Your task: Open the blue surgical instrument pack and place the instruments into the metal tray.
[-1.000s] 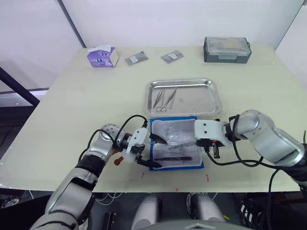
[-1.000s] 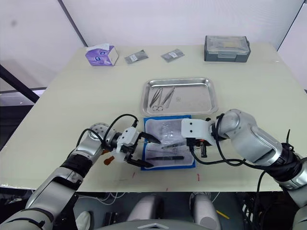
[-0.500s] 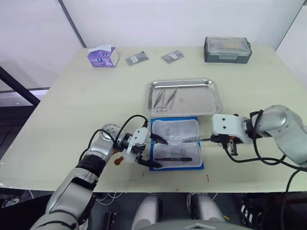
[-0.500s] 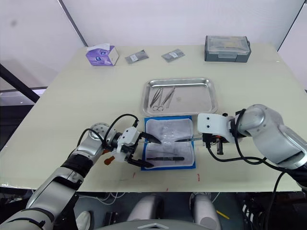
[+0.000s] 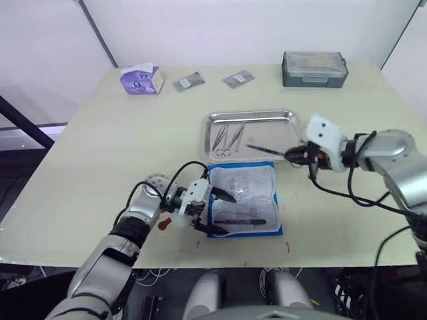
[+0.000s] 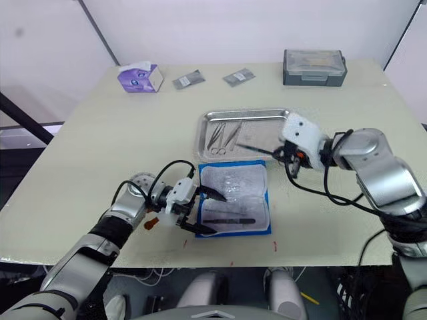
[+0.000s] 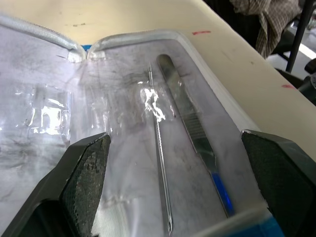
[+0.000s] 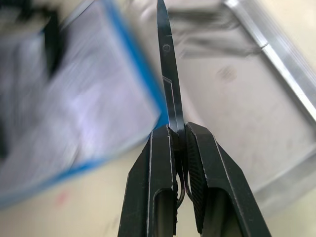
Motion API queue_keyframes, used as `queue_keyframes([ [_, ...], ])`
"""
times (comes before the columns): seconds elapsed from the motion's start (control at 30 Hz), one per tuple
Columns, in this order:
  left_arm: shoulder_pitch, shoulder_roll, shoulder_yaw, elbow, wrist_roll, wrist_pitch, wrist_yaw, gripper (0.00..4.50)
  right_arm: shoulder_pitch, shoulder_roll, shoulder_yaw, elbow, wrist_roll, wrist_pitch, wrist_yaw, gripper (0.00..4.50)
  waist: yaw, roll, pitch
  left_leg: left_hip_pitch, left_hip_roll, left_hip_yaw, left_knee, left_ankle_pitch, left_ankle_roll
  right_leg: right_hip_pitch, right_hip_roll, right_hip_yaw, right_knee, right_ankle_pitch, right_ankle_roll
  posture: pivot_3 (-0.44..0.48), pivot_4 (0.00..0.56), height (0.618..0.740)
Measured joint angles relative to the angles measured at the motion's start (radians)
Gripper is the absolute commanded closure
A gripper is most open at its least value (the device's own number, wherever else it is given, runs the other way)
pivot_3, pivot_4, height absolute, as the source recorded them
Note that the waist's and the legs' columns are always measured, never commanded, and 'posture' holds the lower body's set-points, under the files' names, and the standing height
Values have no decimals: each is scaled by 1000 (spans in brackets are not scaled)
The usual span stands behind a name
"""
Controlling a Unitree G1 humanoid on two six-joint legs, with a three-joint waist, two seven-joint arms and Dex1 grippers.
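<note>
The blue surgical instrument pack (image 5: 243, 207) lies open near the table's front edge, clear plastic side up. Inside it are a thin probe (image 7: 160, 168) and a flat-handled instrument (image 7: 190, 133). My left gripper (image 5: 223, 215) is open at the pack's left edge, its fingers (image 7: 84, 173) spread wide over the plastic. The metal tray (image 5: 275, 129) sits just beyond the pack with ring-handled scissors and other slim instruments (image 5: 227, 137) in its left part. My right gripper (image 5: 294, 155) hovers over the tray's right part, shut on dark scissors (image 8: 168, 84) that point left across the tray.
A grey lidded box (image 5: 314, 69) stands at the back right. Two grey sachets (image 5: 189, 81) (image 5: 238, 79) and a purple tissue box (image 5: 141, 79) lie along the back. A small orange-brown piece (image 5: 163, 225) lies by my left wrist.
My right gripper has drawn the dark scissors out of the pack, swung right, then carried them up over the tray. The left gripper has stayed at the pack's edge.
</note>
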Motion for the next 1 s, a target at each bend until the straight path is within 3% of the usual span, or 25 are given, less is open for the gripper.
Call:
queue_keyframes([
  [0.13,3,1,4,0,2,0,0,0,-63,147,5,108,-3,26,-108,4445,-4,1,0,1,0,-1,0,0,0,-1,0,2,1,0,0,0,150,734],
  [0.5,15,-1,17,-8,4,1,0,0,-152,330,4,344,-51,31,-306,4445,-8,2,-1,1,-1,-1,0,0,0,-1,0,3,1,0,0,0,150,734],
  [0.77,21,-11,35,-10,17,1,0,0,-227,493,4,759,-129,-101,-479,4445,-8,3,-2,1,-1,0,0,0,1,-1,0,4,2,0,0,0,150,734],
  [1.0,26,-12,40,-13,20,3,0,0,-282,546,-19,968,-151,-193,-516,4445,-10,3,-2,1,-1,-1,0,0,1,-1,0,5,2,0,0,0,150,734],
])
